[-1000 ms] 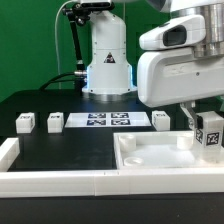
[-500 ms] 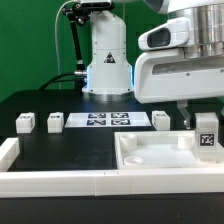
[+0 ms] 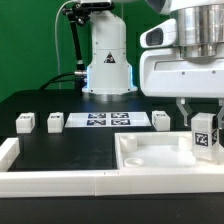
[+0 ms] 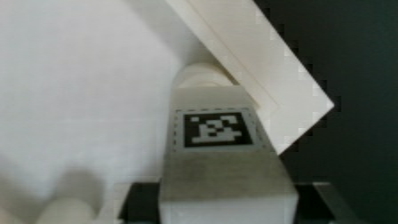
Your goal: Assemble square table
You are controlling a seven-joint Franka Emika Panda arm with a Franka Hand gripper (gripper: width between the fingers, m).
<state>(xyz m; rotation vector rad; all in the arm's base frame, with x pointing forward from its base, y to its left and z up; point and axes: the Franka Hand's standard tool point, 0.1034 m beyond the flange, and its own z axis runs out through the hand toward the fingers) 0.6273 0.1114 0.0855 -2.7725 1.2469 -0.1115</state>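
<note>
The square table's top, a white panel (image 3: 150,157) with its rimmed underside up, lies at the exterior view's right. My gripper (image 3: 203,124) is shut on one white tagged leg (image 3: 205,135) and holds it upright over the panel's near right corner. In the wrist view the leg (image 4: 221,140) stands between my dark fingers (image 4: 146,204), its end close to the panel's raised rim (image 4: 249,55); whether it touches is hidden. Three more legs (image 3: 25,122), (image 3: 55,122), (image 3: 161,120) lie on the black table behind.
The marker board (image 3: 105,121) lies flat between the loose legs. A long white L-shaped rail (image 3: 50,181) runs along the front edge and up the left side. The robot base (image 3: 107,60) stands at the back.
My gripper with the leg has shifted slightly to the exterior view's left, and the leg has stayed upright. The loose legs have not moved.
</note>
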